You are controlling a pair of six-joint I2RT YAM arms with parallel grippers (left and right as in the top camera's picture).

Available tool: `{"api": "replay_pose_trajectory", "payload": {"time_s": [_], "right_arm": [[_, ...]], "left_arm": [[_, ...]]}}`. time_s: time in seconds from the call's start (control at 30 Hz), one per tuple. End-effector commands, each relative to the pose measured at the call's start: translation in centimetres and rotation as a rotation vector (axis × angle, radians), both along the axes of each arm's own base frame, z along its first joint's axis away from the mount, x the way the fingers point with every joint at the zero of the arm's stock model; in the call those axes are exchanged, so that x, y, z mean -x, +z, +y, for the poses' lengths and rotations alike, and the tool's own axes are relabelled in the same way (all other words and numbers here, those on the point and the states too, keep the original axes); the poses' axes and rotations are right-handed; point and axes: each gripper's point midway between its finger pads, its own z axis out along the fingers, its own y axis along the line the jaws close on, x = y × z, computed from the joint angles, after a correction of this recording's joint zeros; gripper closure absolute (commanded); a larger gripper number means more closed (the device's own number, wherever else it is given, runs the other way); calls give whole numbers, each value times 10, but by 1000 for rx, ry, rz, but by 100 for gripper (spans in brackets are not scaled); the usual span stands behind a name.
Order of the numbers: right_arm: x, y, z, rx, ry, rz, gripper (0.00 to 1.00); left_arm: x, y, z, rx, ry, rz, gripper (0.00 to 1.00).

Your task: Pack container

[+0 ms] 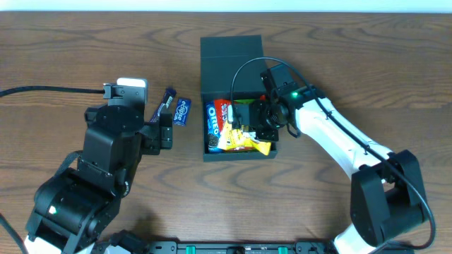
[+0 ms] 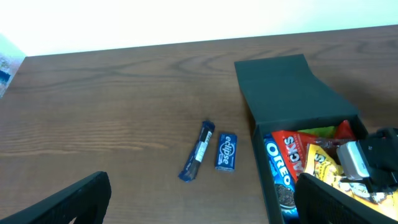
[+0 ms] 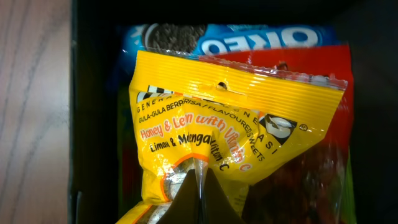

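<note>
Dark green container (image 1: 230, 53), yellow sweets packet (image 3: 230, 118), blue Oreo pack (image 3: 249, 38).

The table (image 1: 70, 49) before me was brown wood-grain, smooth with a dull sheen. The container (image 1: 229, 56) looked matt and rigid, while the yellow packet (image 3: 236, 124) and the Oreo pack (image 3: 249, 40) were glossy, crinkled plastic film.
</note>
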Motion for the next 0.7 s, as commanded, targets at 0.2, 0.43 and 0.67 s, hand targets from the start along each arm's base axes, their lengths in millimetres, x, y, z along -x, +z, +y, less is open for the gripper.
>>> {"api": "replay_pose_trajectory", "payload": {"time_s": [0.2,0.43,0.67], "right_arm": [[7,9,11,-62,73,-15,99],[10,-6,5,-42,57,14,99],[6,-14,2,-14,24,27,36]], "left_arm": [[0,6,3,-5,10,-14,5],[0,6,3,-5,11,-15,5],[0,6,3,-5,11,-15,5]]}}
